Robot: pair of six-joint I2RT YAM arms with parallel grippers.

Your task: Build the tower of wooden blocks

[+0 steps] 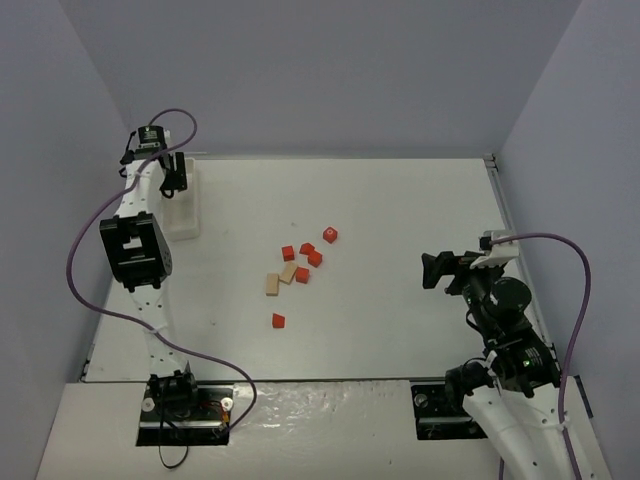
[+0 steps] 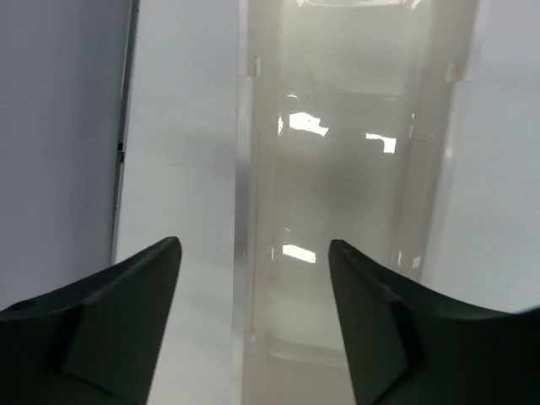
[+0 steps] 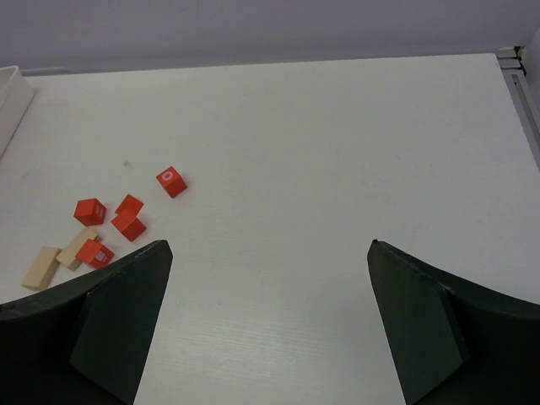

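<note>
No tower stands; the wood blocks lie loose on the white table. Several red cubes (image 1: 307,255) and two tan pieces (image 1: 279,279) sit in a cluster at mid-table, with one red cube (image 1: 278,321) apart, nearer to me. In the right wrist view the red cubes (image 3: 128,223) and tan pieces (image 3: 40,267) lie at the left, just beyond the left finger. My right gripper (image 1: 435,270) (image 3: 268,253) is open and empty, to the right of the cluster. My left gripper (image 1: 175,185) (image 2: 253,253) is open and empty over the long white tray (image 2: 337,211).
The white tray (image 1: 186,212) stands at the table's back left, and its corner shows in the right wrist view (image 3: 13,93). Grey walls close in the table on three sides. The table's right edge has a metal rail (image 3: 527,93).
</note>
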